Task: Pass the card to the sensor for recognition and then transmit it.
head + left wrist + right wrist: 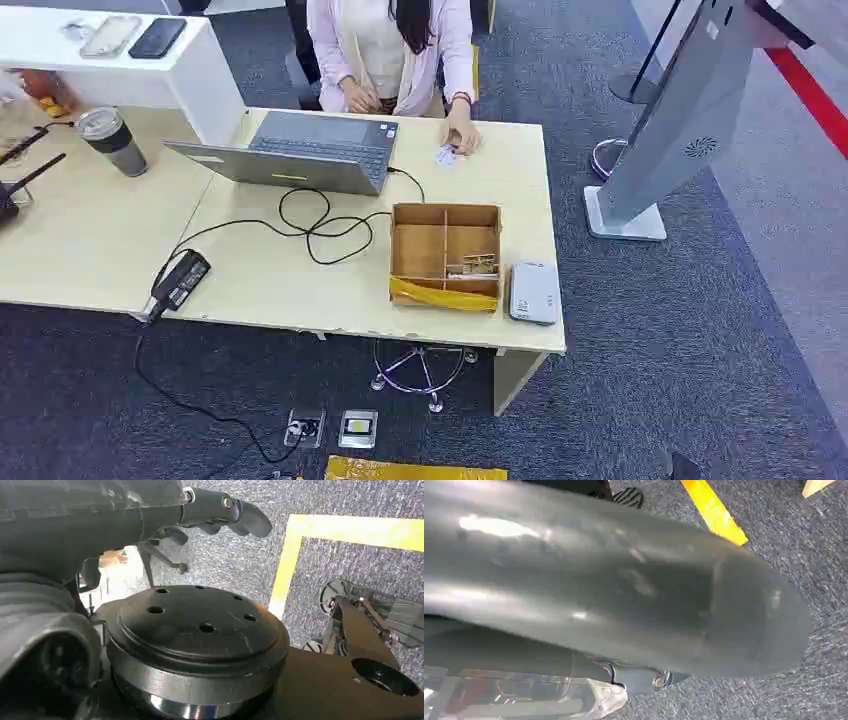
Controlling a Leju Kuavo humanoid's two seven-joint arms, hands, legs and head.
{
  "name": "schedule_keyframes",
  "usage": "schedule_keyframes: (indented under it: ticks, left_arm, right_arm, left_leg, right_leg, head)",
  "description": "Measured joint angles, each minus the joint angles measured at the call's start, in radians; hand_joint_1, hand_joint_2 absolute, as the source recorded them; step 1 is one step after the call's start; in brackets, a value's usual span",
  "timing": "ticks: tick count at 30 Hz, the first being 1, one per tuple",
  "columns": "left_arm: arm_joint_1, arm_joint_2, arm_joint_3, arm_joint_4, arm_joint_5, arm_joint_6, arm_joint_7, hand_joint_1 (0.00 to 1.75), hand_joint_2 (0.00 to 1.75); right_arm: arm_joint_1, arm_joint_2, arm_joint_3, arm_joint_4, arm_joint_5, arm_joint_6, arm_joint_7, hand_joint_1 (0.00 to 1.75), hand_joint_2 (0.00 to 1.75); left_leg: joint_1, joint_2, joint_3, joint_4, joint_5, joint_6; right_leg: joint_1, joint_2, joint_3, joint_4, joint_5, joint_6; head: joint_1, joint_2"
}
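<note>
left hand (150, 515): grey ribbed cover | dark fingers (250, 520) | silver screws

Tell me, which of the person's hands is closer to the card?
Left. The person's left hand is right at the card on the desk; their right hand is farther off, behind the laptop.

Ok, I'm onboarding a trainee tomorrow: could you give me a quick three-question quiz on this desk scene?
1. True or false: the card lies inside the wooden box.
2. The white reader sits: A) inside the box, B) right of the box, C) on the floor.
3. Fill in: the lidded cup stands left of the ____.
Key: 1 false; 2 B; 3 laptop.
</note>
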Motion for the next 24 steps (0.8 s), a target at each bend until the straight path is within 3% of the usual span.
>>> schedule_keyframes:
  ticks: [7, 11, 17, 23, 24]
  left_arm:
    - [0.0, 0.001, 0.0, 0.0, -0.005, -0.002, -0.006, 0.0, 0.0]
    - [0.0, 0.002, 0.0, 0.0, -0.006, -0.003, -0.009, 0.0, 0.0]
    - [0.0, 0.008, 0.0, 0.0, -0.015, -0.032, -0.023, 0.0, 0.0]
    - [-0.001, 0.026, 0.0, 0.001, -0.034, -0.092, -0.048, 0.0, 0.0]
    - [-0.001, 0.029, 0.0, 0.001, -0.037, -0.105, -0.052, 0.0, 0.0]
  right_arm:
    - [0.0, -0.014, 0.005, 0.0, -0.02, -0.005, -0.034, 0.0, 0.0]
    - [0.0, -0.038, 0.005, 0.0, -0.05, -0.01, -0.109, 0.0, 0.0]
    - [-0.01, -0.108, 0.003, -0.007, -0.103, 0.0, -0.259, 0.0, 0.0]
    - [-0.074, -0.205, 0.003, -0.068, -0.098, 0.031, -0.291, 0.0, 0.0]
    - [-0.087, -0.221, 0.003, -0.087, -0.087, 0.032, -0.284, 0.0, 1.75]
  left_leg:
    - [0.0, 0.0, 0.0, 0.0, 0.0, 0.0]
    - [0.0, 0.0, 0.0, 0.0, 0.0, 0.0]
    - [-0.001, 0.0, -0.001, 0.0, 0.0, 0.0]
    - [-0.001, 0.0, 0.0, 0.0, 0.0, 0.001]
    - [-0.001, 0.0, 0.0, 0.0, 0.001, 0.001]
  right_leg:
    - [0.0, 0.0, 0.0, 0.0, 0.0, 0.0]
    - [0.0, 0.0, 0.0, 0.0, 0.0, 0.0]
    - [-0.001, 0.0, 0.0, 0.0, 0.0, 0.0]
    - [-0.001, 0.0, 0.001, 0.0, 0.001, 0.001]
    - [-0.001, 0.0, 0.001, 0.0, 0.001, 0.001]
  head:
    - [0.0, 0.0]
    - [0.0, 0.0]
    - [0.0, 0.0]
    - [0.0, 0.0]
    - [0.0, 0.0]
